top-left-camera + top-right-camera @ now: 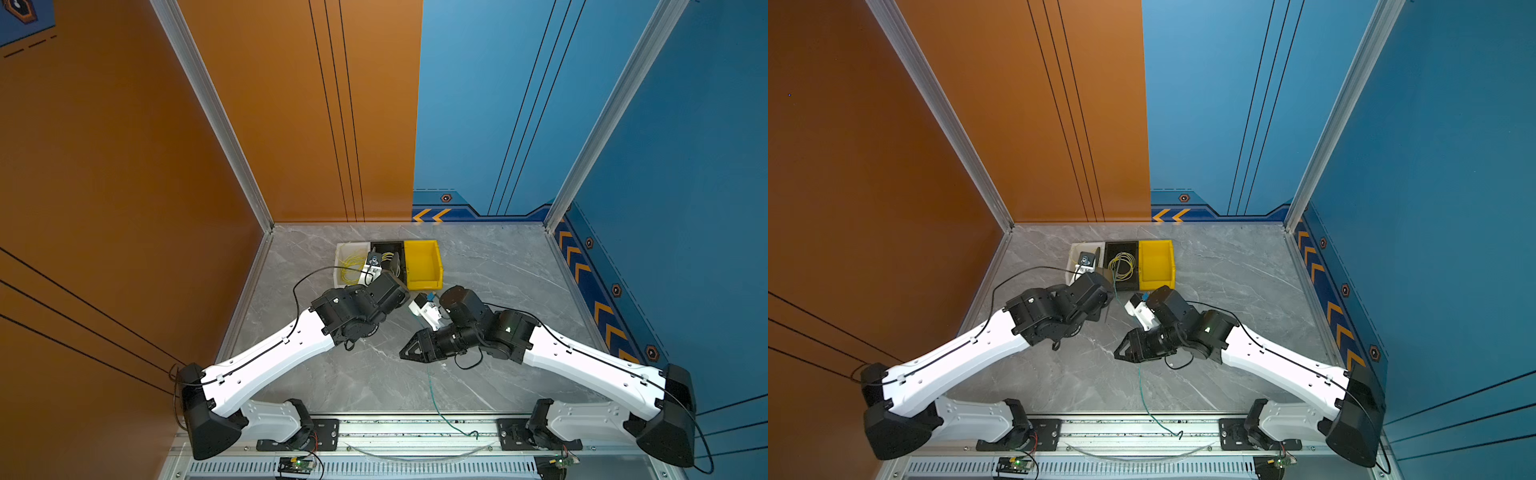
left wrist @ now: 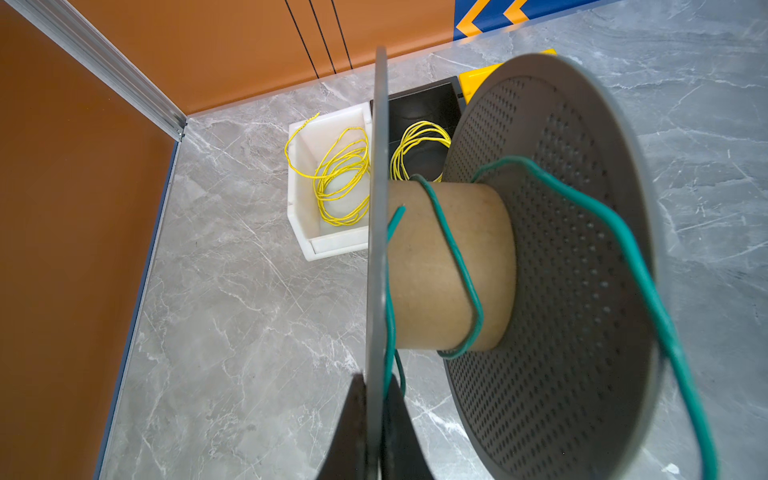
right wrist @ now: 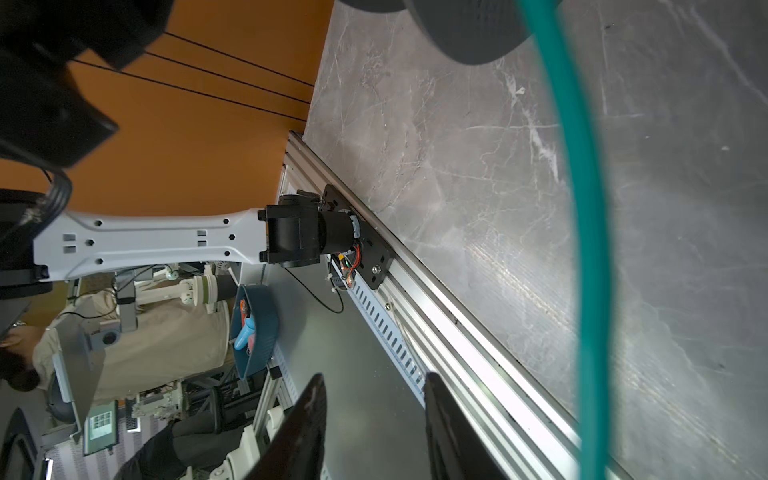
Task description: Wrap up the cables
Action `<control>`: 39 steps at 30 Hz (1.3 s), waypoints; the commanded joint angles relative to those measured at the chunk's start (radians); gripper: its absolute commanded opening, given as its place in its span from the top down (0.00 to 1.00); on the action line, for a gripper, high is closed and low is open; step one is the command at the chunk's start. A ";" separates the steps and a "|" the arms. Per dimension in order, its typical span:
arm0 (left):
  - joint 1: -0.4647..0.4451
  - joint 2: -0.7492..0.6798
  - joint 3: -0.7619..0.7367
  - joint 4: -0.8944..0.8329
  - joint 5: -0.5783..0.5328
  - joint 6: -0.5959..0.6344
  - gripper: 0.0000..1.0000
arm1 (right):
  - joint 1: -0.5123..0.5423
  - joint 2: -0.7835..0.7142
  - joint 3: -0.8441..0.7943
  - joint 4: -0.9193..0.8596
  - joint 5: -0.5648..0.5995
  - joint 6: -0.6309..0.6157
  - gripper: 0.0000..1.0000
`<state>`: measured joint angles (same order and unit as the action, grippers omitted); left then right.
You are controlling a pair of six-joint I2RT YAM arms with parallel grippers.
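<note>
Leftward, toward 12 o'clock on the table (image 1: 498,270), yellow wire coils (image 2: 345,183) are seen in a white bin (image 2: 299,216) and a black bin (image 2: 424,104), with a yellow bin (image 1: 422,266) beside them. The left gripper (image 2: 376,380) is clamped tight on the thin flange of the grey spool (image 2: 552,232). The teal-green wire (image 2: 459,257) is looped loosely round the spool's cardboard core and over the perforated flange. In both top views the wire is trailed from beneath the right gripper (image 1: 405,353) toward 6 o'clock, its end laid on the front rail (image 1: 415,428). The right gripper's fingers (image 3: 440,415) are parted narrowly, with nothing between them. The wire is passed just beside them.
</note>
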<state>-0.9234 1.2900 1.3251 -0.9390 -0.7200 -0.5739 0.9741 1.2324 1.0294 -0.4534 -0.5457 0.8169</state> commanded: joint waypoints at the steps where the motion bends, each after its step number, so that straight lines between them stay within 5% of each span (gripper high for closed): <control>1: 0.012 -0.054 0.009 0.073 -0.052 -0.037 1.00 | 0.028 -0.002 -0.022 0.045 0.056 0.038 0.74; 6: 0.053 -0.085 -0.011 0.102 0.003 -0.082 1.00 | 0.126 -0.026 -0.051 0.036 0.169 0.024 1.00; 12: 0.115 -0.102 -0.039 0.143 0.101 -0.159 1.00 | 0.246 -0.013 -0.011 0.057 0.212 -0.051 1.00; 17: 0.273 -0.176 -0.125 0.288 0.354 -0.242 1.00 | 0.308 0.024 -0.097 0.050 0.218 -0.075 1.00; 31: 0.761 -0.314 -0.239 0.363 1.229 -0.247 1.00 | 0.109 0.077 -0.374 0.147 0.185 -0.104 1.00; 36: 0.787 -0.318 -0.270 0.363 1.348 -0.203 1.00 | 0.041 0.085 -0.362 0.149 0.159 -0.159 0.99; 39: 0.780 -0.320 -0.276 0.347 1.345 -0.182 1.00 | 0.049 0.113 -0.366 0.219 0.141 -0.159 0.90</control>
<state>-0.1551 1.0069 1.0386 -0.7120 0.5293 -0.7773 1.0183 1.3174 0.6861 -0.2153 -0.3668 0.6865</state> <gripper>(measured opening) 0.079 0.097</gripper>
